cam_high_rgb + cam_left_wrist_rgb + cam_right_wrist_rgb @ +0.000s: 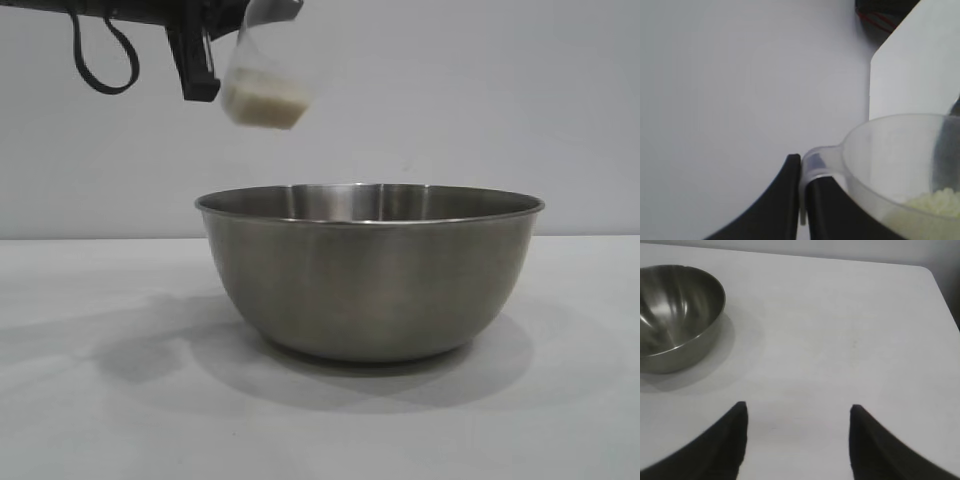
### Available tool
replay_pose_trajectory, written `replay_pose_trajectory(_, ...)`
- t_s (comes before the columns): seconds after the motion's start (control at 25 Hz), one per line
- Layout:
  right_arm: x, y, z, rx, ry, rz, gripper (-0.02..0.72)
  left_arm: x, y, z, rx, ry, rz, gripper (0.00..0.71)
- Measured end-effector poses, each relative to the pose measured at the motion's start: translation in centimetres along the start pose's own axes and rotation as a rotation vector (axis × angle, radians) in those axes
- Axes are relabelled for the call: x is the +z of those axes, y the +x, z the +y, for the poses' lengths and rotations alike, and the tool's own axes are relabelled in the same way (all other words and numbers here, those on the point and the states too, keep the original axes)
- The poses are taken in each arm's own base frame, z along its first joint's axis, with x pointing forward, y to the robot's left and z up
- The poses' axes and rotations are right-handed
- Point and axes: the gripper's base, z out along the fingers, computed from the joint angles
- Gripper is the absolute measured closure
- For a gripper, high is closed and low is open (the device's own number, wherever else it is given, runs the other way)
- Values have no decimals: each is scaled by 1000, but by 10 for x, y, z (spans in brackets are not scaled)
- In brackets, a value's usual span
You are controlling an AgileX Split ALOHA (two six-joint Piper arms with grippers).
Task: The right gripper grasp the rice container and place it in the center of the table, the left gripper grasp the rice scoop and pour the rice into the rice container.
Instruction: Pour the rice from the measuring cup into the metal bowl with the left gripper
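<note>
The rice container (370,270), a big steel bowl, stands upright on the white table (100,400), and its inside looks bare in the right wrist view (675,315). High above its left rim hangs the rice scoop (265,70), tilted, with rice (262,105) lying in its lower end. My left gripper (195,65) is shut on the scoop's handle; in the left wrist view the two black fingers (802,167) pinch the clear handle beside the rice scoop (900,165) and the rice (937,202). My right gripper (797,410) stands open over bare table (840,340), well away from the bowl.
A black cable loop (100,60) hangs from the left arm at the upper left. The table's rounded far corner (930,270) shows in the right wrist view. A white panel (915,65) and dark gear with red wires (880,15) lie behind the scoop.
</note>
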Motion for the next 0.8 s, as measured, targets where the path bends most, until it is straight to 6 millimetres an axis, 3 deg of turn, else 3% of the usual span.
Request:
replay_pose_trajectory(0.12, 0, 0, 0, 0, 0, 0, 621, 1, -1, -1, 99, 5, -1, 710)
replay_pose_trajectory(0.16, 0, 0, 0, 0, 0, 0, 664, 2, -2, -1, 128, 7, -1, 710)
replay_pose_trajectory(0.8, 0, 0, 0, 0, 0, 0, 647, 7, -11, -2, 513, 9, -42, 710)
